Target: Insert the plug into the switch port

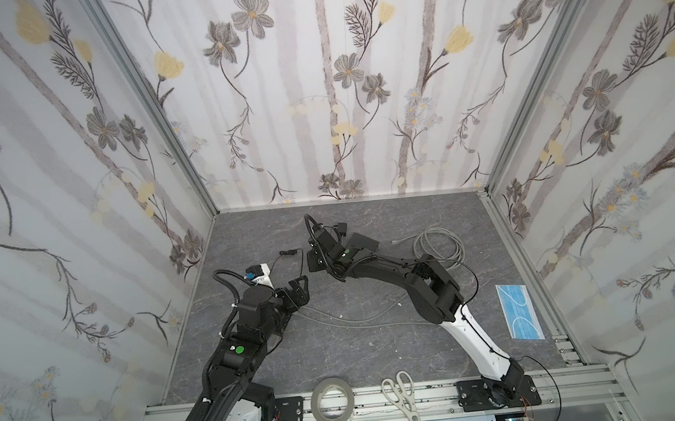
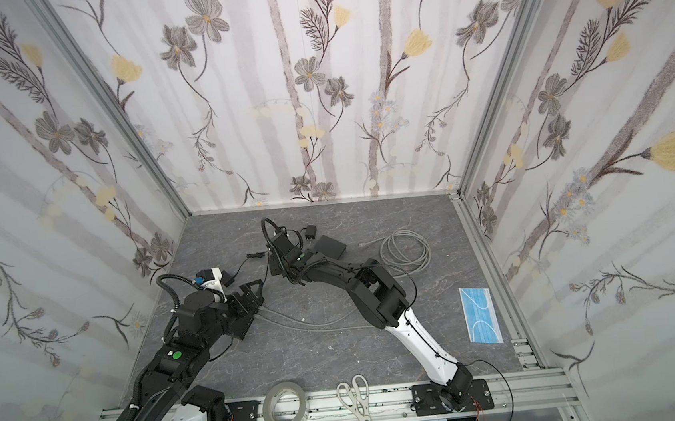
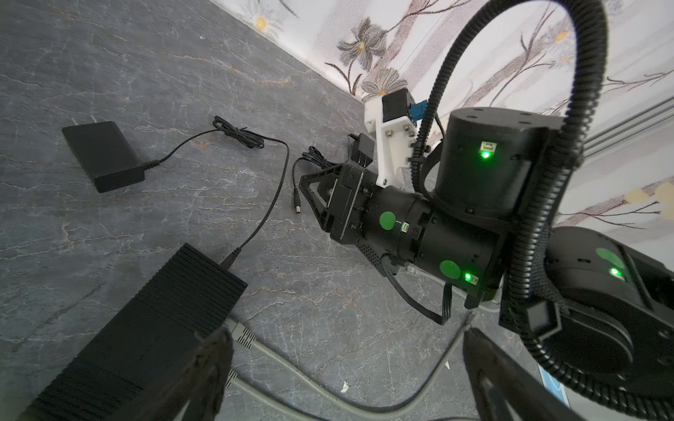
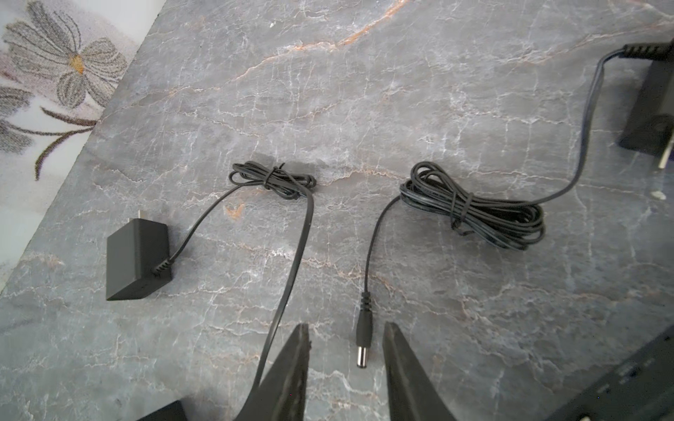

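1. Grey marbled counter, with floral walls on three sides.
2. The barrel plug lies between the right gripper's part-open jaws, untouched.
3. The left gripper gapes wide and empty; there is bare counter by the front rail.

Plug: small black barrel type with a metal tip, lying flat and loose on the table. Its thin cord runs back to a tied bundle. Switch: flat black box, lying near the plug, not touching it.
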`<state>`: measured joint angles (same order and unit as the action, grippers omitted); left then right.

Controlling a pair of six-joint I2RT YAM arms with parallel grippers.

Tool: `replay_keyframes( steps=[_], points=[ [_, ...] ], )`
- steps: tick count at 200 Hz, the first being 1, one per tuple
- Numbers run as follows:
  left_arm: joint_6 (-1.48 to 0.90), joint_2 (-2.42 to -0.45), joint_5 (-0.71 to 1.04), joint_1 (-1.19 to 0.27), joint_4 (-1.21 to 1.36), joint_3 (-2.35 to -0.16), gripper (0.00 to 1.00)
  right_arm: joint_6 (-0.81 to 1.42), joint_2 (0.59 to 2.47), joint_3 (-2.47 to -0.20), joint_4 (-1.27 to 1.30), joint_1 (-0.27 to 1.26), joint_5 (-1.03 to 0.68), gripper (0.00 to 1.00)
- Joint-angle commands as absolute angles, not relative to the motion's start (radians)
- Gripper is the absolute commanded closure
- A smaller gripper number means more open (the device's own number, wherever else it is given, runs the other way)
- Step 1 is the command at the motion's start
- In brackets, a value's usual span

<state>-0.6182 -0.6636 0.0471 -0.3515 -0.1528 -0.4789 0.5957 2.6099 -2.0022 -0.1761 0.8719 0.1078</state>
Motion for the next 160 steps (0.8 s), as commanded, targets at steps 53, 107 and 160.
replay_keyframes(
  steps=[53,107,160],
  points=[
    [-0.632,-0.624,0.035,-0.350,-0.122,-0.475,0.00,0.880,2.660,-2.074,-0.224,0.860,-0.017,0.60],
    [-0.633,-0.617,0.040,-0.350,-0.123,-0.473,0.00,0.987,2.669,-2.079,-0.223,0.861,-0.023,0.61],
    [-0.638,-0.600,0.045,-0.350,-0.126,-0.472,0.00,1.062,2.696,-2.080,-0.130,0.853,-0.122,0.71]
  ],
)
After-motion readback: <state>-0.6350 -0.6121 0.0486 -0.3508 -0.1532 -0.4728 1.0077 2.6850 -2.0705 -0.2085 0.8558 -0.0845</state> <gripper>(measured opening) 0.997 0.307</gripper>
